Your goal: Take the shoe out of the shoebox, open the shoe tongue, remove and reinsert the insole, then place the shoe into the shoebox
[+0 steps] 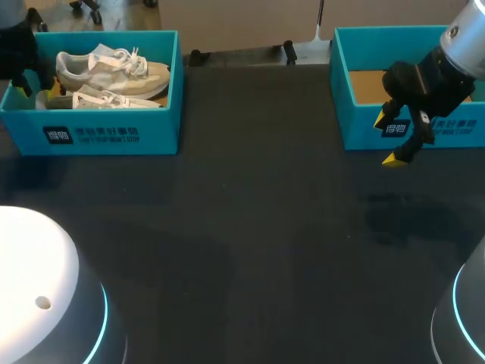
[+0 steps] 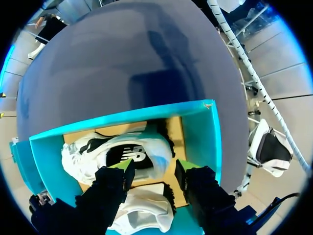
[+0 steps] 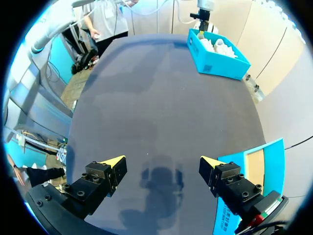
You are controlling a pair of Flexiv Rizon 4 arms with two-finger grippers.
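Two white shoes lie in the teal shoebox [image 1: 114, 130] at the table's back left, one [image 1: 114, 70] behind the other [image 1: 106, 100]. My left gripper [image 1: 34, 87] hangs over that box's left end. In the left wrist view the left gripper [image 2: 155, 169] is open. Its fingers straddle the heel of the shoe [image 2: 122, 152] with the dark insole, and bare cardboard shows beside one tip. The second shoe [image 2: 142, 210] lies under the gripper. My right gripper [image 1: 389, 139] is open and holds nothing, in front of the other teal box [image 1: 356, 133].
The right-hand box holds nothing and shows a cardboard floor [image 1: 367, 85]. In the right wrist view it [image 3: 247, 171] sits beside the right gripper [image 3: 161, 164], with dark table under the fingers and the shoes' box [image 3: 217, 56] far across the table.
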